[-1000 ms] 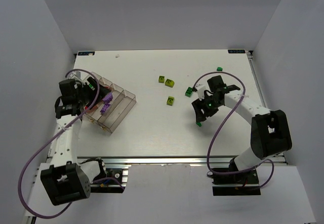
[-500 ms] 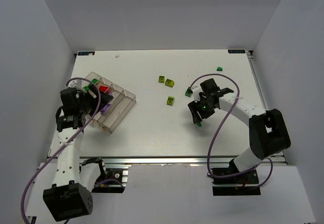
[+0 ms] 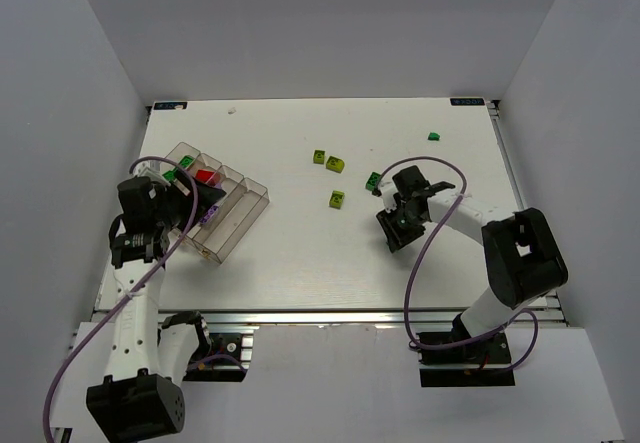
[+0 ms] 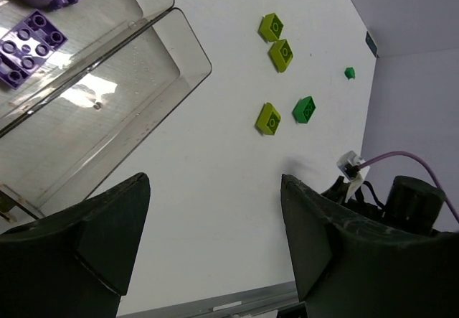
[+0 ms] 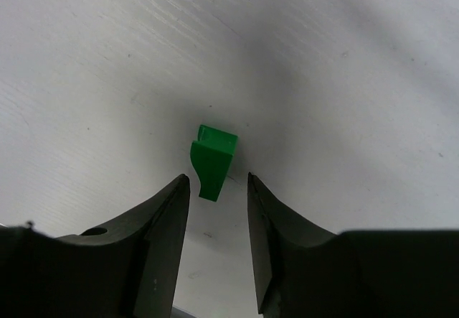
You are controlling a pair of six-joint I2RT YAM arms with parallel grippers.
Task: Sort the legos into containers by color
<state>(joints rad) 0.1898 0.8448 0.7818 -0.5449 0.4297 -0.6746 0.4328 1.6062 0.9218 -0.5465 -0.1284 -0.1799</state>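
Right gripper (image 5: 216,180), jaws narrow, is now lowered astride a green lego (image 5: 213,159); left gripper (image 4: 214,192), jaws wide and empty, is still above the tray (image 4: 188,44).

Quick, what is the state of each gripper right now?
Left gripper: open, empty.
Right gripper: open around a green brick, not yet gripping it.
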